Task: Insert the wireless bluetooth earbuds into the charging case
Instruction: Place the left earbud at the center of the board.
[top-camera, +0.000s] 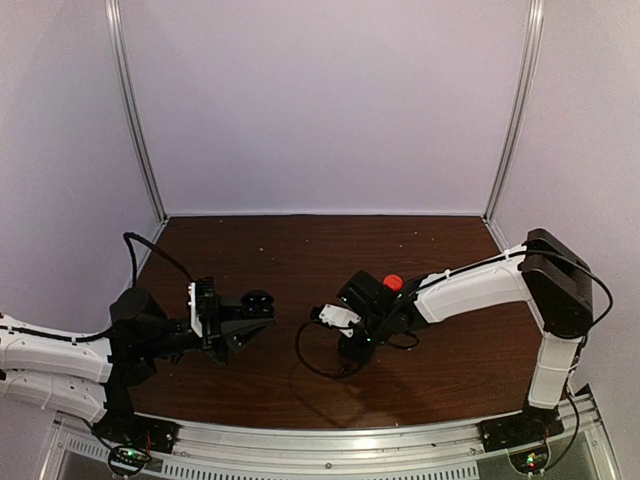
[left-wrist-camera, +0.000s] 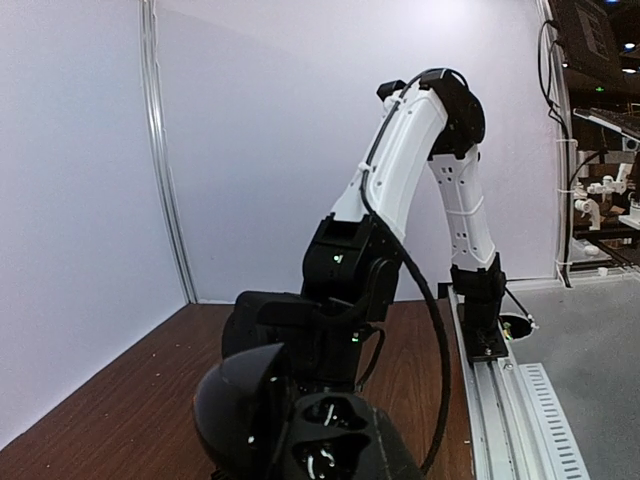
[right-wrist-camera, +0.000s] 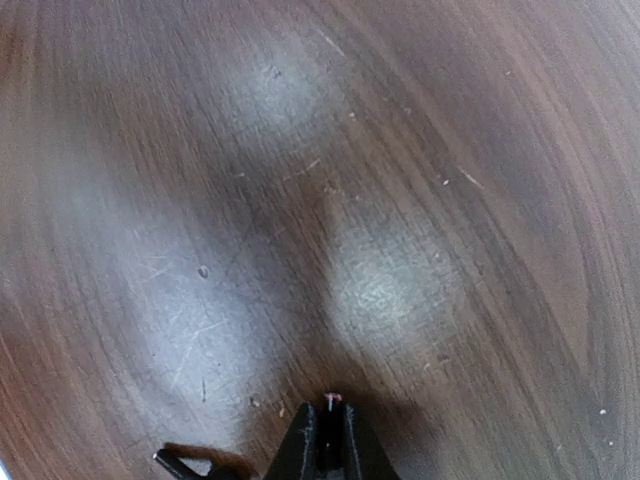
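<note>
My left pincer (top-camera: 250, 312): closed around the open black charging case (left-wrist-camera: 330, 440); lid tipped back, sockets facing up
My right pincer (right-wrist-camera: 326, 425): narrow, tips almost meeting; pointing down over the brown table (right-wrist-camera: 300, 200)
Earbud (right-wrist-camera: 333, 400): a tiny red-orange sliver nipped at my right tips; the rest is hidden
Case and right pincer: apart, facing each other across mid-table
Red round thing (top-camera: 393, 282): by my right wrist; I cannot tell what it is
</note>
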